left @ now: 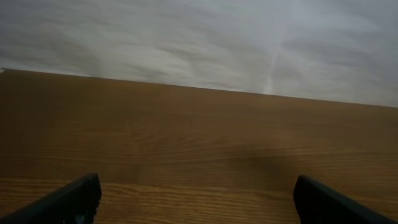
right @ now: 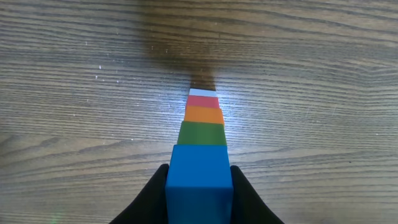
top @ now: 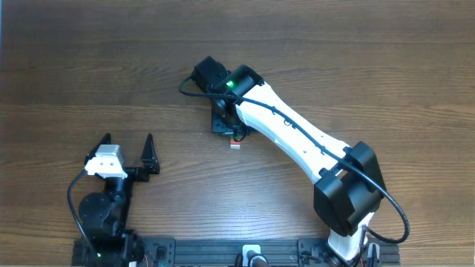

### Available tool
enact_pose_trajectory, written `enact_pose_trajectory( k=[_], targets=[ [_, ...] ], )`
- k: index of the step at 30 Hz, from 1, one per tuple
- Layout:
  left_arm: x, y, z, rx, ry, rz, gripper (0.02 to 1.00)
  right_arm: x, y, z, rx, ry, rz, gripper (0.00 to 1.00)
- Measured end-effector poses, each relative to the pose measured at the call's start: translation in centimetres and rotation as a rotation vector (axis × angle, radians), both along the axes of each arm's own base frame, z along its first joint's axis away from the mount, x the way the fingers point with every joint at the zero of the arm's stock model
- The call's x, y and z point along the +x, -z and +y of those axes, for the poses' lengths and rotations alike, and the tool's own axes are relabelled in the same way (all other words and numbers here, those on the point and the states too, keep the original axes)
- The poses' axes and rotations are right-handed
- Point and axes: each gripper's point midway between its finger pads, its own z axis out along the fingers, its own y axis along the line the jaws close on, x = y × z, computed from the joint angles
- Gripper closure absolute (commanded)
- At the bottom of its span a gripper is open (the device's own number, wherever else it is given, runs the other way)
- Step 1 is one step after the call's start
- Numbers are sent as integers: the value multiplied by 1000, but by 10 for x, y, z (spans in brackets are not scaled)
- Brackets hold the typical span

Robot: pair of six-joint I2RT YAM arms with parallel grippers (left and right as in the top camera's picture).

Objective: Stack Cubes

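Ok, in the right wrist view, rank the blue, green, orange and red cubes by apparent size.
1. blue cube
2. green cube
3. orange cube
4. red cube
Apparent only: the stack recedes from the camera, so true sizes stay unsure.

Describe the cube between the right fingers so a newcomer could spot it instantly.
Start at the wooden table, near its middle, where the right gripper sits over a tower of cubes. The blue cube is topmost, between the fingers; below it come green, orange, red and white.

Overhead and wrist cameras, shared table (top: 74, 59)
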Motion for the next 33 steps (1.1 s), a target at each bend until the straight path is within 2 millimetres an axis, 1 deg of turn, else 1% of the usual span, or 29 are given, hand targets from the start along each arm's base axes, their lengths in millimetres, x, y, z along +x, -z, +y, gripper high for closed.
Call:
enact_pose_trajectory(
  k=[16,18,20,21,23,25,33],
  targets=[
    [0,0,0,0,0,0,18,2,3,2,0,0,0,956],
    [0,0,0,0,0,0,18,2,3,2,0,0,0,936],
    [0,0,0,0,0,0,18,2,3,2,-1,0,1,860],
    [0,0,0,0,0,0,18,2,3,2,-1,0,1,803],
    [0,0,0,0,0,0,18,2,3,2,-1,1,1,627],
    [0,0,0,0,0,0,20,2,4,2,-3,1,5,7],
    [0,0,0,0,0,0,18,2,7,2,-6,0,11,9]
  ],
)
